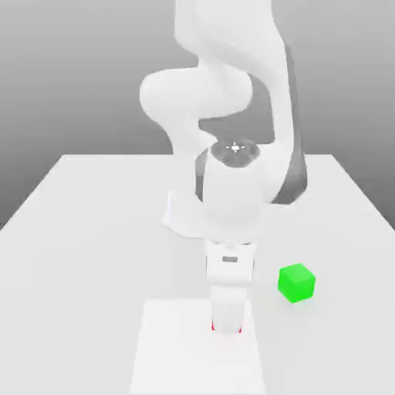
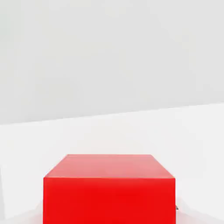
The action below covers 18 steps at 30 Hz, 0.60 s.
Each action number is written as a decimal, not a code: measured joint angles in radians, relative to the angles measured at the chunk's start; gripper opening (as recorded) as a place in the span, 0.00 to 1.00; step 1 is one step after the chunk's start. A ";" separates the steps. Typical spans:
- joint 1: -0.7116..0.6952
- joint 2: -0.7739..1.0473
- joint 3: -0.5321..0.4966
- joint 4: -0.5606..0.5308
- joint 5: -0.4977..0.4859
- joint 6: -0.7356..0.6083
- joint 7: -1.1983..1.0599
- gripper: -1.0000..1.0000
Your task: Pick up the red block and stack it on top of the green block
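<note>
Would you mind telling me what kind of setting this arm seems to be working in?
Most likely a simulated tabletop test scene, not a real room: a plain white table against a featureless grey backdrop, a smooth white robot arm, and only two matte cubes, the red block and the green block.

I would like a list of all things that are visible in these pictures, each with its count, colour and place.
red block: one, bright red, on the lighter square, between the tool's fingers.
green block: one, bright green, on the table, to the exterior view's right of the red block, apart from it.
lighter square: one, white, flat on the table's near part.
table: one, pale grey.
arm: one, white, bent down over the table.
tool: one, white, pointing down, shut on the red block.
</note>
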 joint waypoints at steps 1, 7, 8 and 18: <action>0.005 -0.020 -0.010 -0.003 -0.022 -0.016 0.016 0.00; -0.002 -0.127 -0.028 -0.026 -0.122 -0.104 0.092 0.00; -0.006 -0.145 -0.022 -0.033 -0.127 -0.118 0.094 0.00; 0.272 -0.341 0.188 -0.152 -0.125 -0.197 0.036 0.00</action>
